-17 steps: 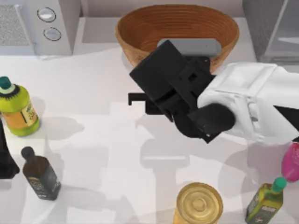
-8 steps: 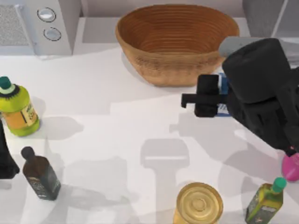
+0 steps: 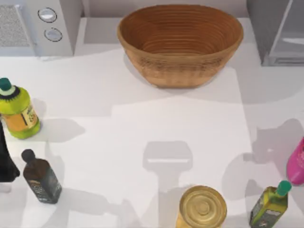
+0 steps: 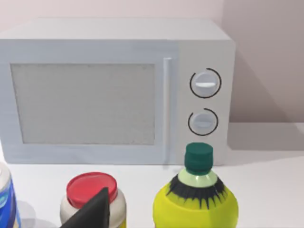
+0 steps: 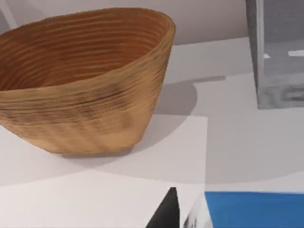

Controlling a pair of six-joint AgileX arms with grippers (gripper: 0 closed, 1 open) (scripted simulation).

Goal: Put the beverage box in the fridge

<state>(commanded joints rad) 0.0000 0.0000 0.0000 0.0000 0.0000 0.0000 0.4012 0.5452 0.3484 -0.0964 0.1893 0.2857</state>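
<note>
Right gripper (image 5: 167,214): it is out past the top view's right edge, away from the basket (image 5: 80,80). One dark finger lies against the side of the beverage box (image 5: 254,209). It looks closed on the box, holding it up off the table.
Left gripper (image 4: 92,213): it is parked far from the basket, on the top view's left, by the microwave (image 4: 114,90), a yellow bottle (image 4: 195,204) and a red-lidded jar (image 4: 92,190). Whether it is open or closed cannot be told.
Beverage box: it is right at the right gripper, out past the top view's right edge. Its blue top and a bit of white side can be seen.
How the box will handle: it is a small carton, so it is likely light. Its walls are thin and can dent if squeezed hard. The flat sides are smooth and could slip. The best hold is on two flat sides, near the middle, with a soft, steady squeeze.
Basket: it is big, brown and woven, and there is nothing in it.
Fridge: it is grey and stands at the back of the table, to the top view's right of the basket. What is inside cannot be told, nor whether its door is open.
Job so far: the box is not in the fridge yet.
</note>
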